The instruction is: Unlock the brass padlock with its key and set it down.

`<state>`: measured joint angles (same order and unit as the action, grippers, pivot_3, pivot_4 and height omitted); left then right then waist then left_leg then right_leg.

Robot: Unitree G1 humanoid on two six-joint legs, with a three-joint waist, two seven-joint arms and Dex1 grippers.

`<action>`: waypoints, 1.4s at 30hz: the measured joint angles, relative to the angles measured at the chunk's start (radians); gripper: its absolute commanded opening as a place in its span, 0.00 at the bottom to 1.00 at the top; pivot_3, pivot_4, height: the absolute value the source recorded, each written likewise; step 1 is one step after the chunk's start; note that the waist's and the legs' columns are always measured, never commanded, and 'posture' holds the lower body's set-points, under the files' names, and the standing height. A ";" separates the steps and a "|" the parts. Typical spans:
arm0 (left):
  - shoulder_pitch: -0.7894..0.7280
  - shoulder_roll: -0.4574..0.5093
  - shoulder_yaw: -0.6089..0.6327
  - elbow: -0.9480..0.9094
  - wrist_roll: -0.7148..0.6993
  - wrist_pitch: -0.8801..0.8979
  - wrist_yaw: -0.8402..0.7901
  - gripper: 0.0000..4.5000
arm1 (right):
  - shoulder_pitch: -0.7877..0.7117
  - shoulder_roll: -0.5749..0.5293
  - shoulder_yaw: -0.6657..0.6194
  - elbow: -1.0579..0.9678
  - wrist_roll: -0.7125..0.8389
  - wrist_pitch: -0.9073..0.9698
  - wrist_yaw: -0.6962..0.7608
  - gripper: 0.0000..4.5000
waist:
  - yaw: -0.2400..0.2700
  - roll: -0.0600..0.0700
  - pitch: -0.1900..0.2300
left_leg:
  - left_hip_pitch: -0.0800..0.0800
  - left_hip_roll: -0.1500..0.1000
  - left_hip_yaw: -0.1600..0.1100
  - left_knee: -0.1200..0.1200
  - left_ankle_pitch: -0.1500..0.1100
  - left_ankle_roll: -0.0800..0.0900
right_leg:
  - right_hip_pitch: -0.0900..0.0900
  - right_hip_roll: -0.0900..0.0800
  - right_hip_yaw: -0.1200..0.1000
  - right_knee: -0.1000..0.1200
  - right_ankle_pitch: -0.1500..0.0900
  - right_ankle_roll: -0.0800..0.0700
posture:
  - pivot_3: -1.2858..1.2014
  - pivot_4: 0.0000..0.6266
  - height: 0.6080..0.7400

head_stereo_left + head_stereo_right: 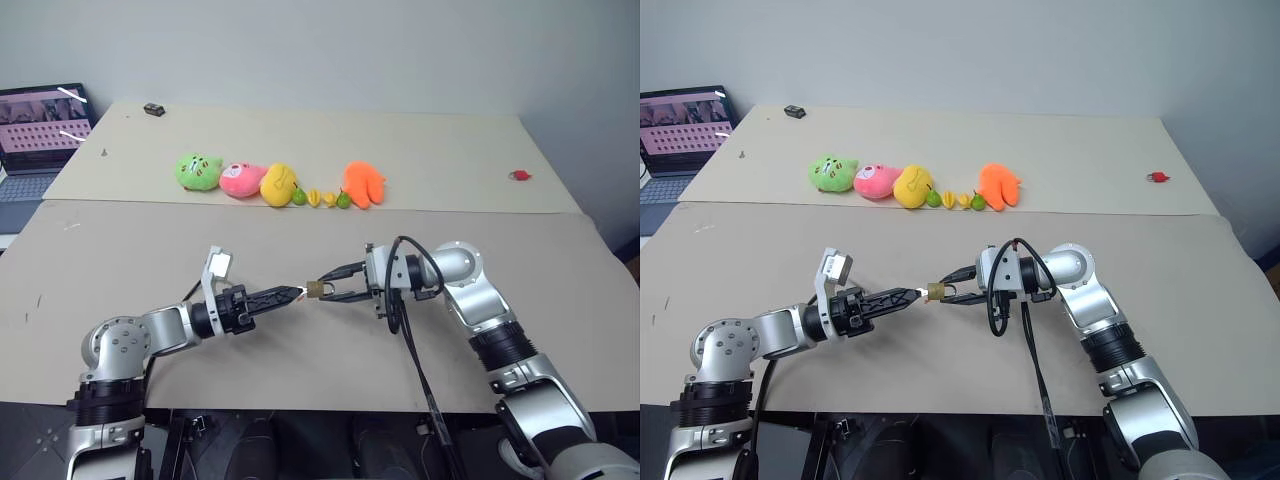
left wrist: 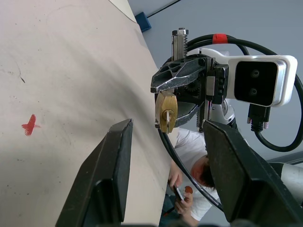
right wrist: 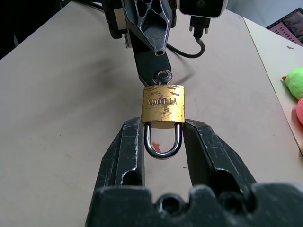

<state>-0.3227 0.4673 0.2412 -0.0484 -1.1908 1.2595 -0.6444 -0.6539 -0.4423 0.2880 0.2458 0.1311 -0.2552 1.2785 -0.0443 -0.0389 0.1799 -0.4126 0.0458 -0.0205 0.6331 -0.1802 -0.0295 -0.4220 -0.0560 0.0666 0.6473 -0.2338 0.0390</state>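
Note:
The brass padlock (image 3: 163, 103) hangs above the table's middle, and my right gripper (image 3: 163, 124) is shut on it, with the fingers pinching the body on either side of the silvery shackle. Both shackle legs sit in the body. The key (image 3: 163, 76) sticks out of the padlock's far end, toward my left gripper. My left gripper (image 1: 298, 294) points at the padlock (image 1: 316, 289) from the left, its fingers (image 2: 113, 156) spread open. The tips are just short of the key, and nothing is between them.
A row of plush toys (image 1: 240, 178) and small toy fruits (image 1: 322, 198) lies on the far table. A laptop (image 1: 40, 135) sits at the far left, a small black object (image 1: 153, 109) at the back, and a red item (image 1: 518, 175) at the far right. A person (image 2: 194, 165) is beyond the table edge.

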 measured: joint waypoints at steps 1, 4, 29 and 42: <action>-0.002 -0.003 -0.001 0.000 0.008 -0.008 0.001 0.55 | 0.000 0.000 0.000 0.000 0.000 0.000 0.000 0.19 | 0.000 0.000 0.000 | 0.000 0.000 0.000 0.000 0.000 0.000 | 0.000 0.000 0.000 0.000 0.000 0.000 | 0.52 0.24 0.86; -0.009 -0.013 -0.004 0.000 0.020 -0.021 0.003 0.55 | 0.000 -0.001 0.000 0.000 0.000 0.000 0.000 0.19 | 0.001 0.000 0.000 | 0.000 0.000 0.000 0.000 0.000 0.000 | 0.000 0.000 0.000 0.000 0.000 0.000 | 0.52 0.24 0.86; 0.017 -0.007 -0.118 -0.097 0.208 -0.232 -0.105 0.01 | 0.000 -0.013 0.003 0.012 -0.002 0.000 0.002 0.19 | 0.000 0.000 0.000 | 0.000 0.000 0.001 0.000 0.000 0.000 | 0.000 0.000 0.000 -0.001 0.000 0.000 | 0.52 0.24 0.86; 0.106 0.007 -0.273 -0.112 0.605 -0.839 -0.332 0.01 | 0.000 -0.016 0.009 0.022 -0.010 -0.001 0.007 0.19 | 0.004 0.000 0.000 | -0.001 0.000 0.001 0.000 0.000 0.000 | 0.000 0.000 0.000 -0.001 0.000 -0.001 | 0.52 0.24 0.86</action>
<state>-0.2167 0.4744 -0.0317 -0.1608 -0.5861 0.4201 -0.9762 -0.6536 -0.4579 0.2973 0.2676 0.1213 -0.2560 1.2852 -0.0400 -0.0389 0.1799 -0.4135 0.0458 -0.0196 0.6328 -0.1801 -0.0296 -0.4224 -0.0562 0.0669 0.6461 -0.2337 0.0384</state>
